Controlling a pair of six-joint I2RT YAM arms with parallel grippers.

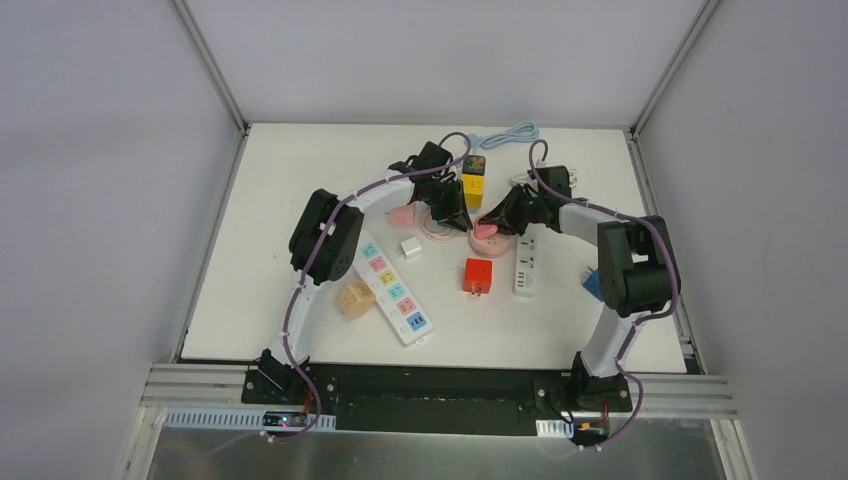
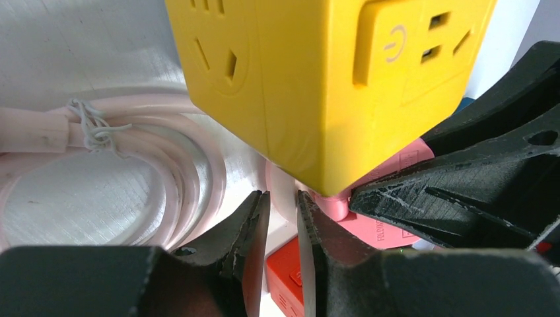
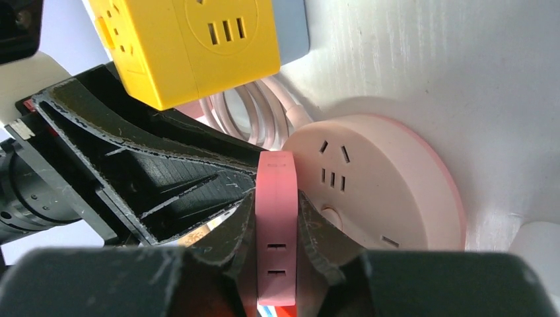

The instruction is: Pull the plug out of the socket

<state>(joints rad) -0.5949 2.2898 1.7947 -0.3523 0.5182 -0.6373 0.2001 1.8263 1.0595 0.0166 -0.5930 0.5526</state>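
A round pale pink socket (image 1: 478, 243) lies at mid-table, also in the right wrist view (image 3: 376, 191). A flat pink plug (image 3: 276, 218) stands on edge at its left side. I cannot tell whether its pins are in the socket. My right gripper (image 3: 276, 198) is shut on the plug, seen from above (image 1: 497, 222). My left gripper (image 2: 284, 201) is almost closed at the socket's pale rim, opposite the right gripper (image 1: 452, 218). The plug (image 2: 389, 228) shows beside the right fingers (image 2: 462, 185).
A yellow cube socket (image 1: 473, 178) stands just behind both grippers, above a coiled pink cable (image 2: 132, 172). A red cube (image 1: 477, 276), a white strip (image 1: 526, 262), a strip with coloured outlets (image 1: 393, 288), a small white adapter (image 1: 410, 248) and a tan cube (image 1: 355, 298) lie nearer.
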